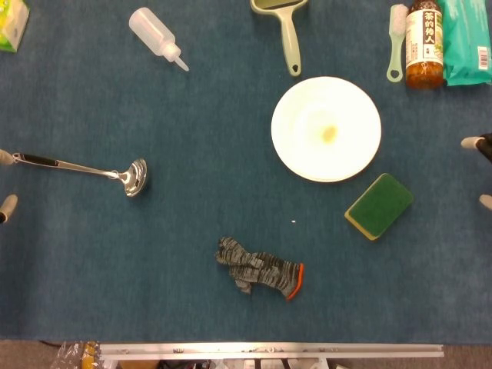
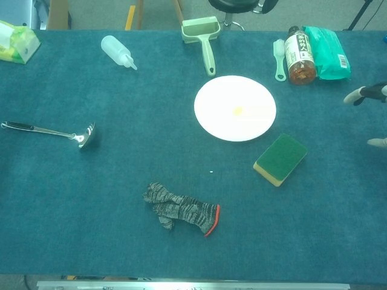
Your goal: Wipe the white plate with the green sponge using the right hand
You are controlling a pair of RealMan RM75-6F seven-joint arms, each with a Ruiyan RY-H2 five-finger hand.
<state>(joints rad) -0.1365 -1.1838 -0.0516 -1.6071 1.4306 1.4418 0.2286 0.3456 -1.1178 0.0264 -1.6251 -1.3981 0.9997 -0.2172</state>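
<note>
The white plate (image 1: 326,128) (image 2: 235,107) lies right of centre with a small yellow smear in its middle. The green sponge (image 1: 379,205) (image 2: 280,159), yellow along its lower side, sits on the cloth just beyond the plate's lower right rim. Only the fingertips of my right hand (image 1: 480,145) (image 2: 367,93) show at the right edge, spread apart and holding nothing, to the right of the sponge and above its level. At the left edge of the head view, two fingertips of my left hand (image 1: 5,204) show, apart and empty, beside the ladle's handle.
A steel ladle (image 1: 84,169) lies at the left and a grey glove (image 1: 260,268) near the front. Along the back stand a squeeze bottle (image 1: 156,35), a green lint roller, a brush (image 1: 396,38), a tea bottle (image 1: 424,42) and a green packet (image 1: 466,40).
</note>
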